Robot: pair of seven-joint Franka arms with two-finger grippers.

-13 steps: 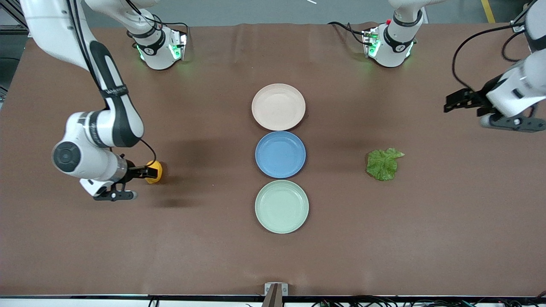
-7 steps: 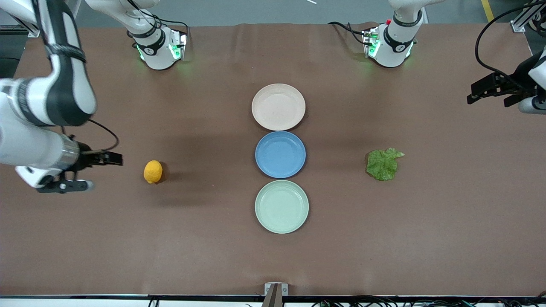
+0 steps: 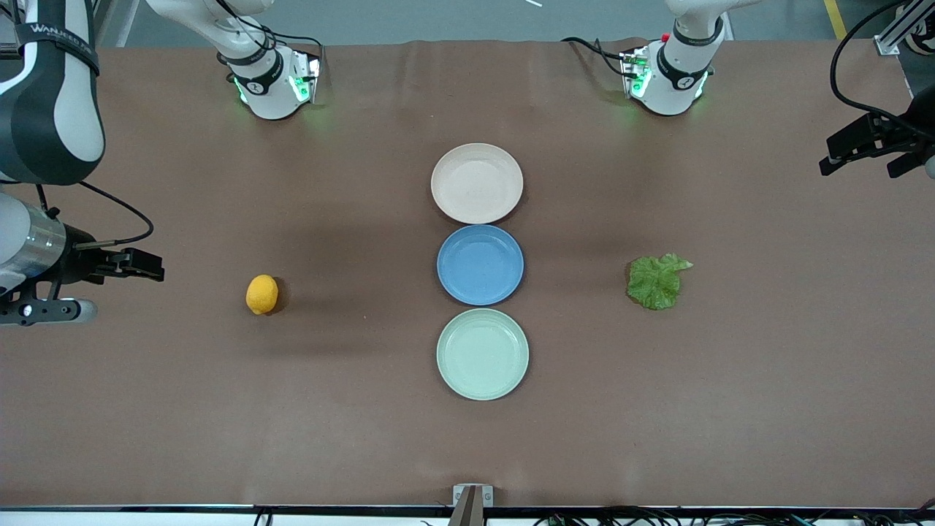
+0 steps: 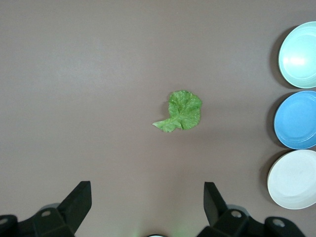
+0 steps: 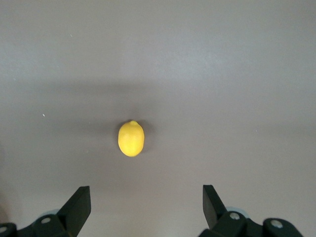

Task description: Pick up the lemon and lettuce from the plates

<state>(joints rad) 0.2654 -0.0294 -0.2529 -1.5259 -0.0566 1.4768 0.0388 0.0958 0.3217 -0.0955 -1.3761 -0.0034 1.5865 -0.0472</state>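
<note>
I see the lemon (image 3: 261, 294) on the table toward the right arm's end, lettuce (image 3: 657, 281) toward the left arm's; all three plates (image 3: 477, 183) bare. Right gripper (image 3: 142, 264) and left gripper (image 3: 865, 145) spread wide, holding nothing

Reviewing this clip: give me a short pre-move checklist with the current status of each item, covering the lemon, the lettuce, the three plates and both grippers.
1. Small oval yellow lemon off the plates: ok, it lies on the brown table toward the right arm's end.
2. Crinkled green lettuce leaf off the plates: ok, on the table toward the left arm's end.
3. Pale beige-pink plate and pale mint green plate empty: ok.
4. Round blue plate untouched between them: ok, empty.
5. Right gripper free: ok, jaws open, holding nothing, at its table end apart from the lemon.
6. Left gripper free: ok, jaws open, empty.
</note>
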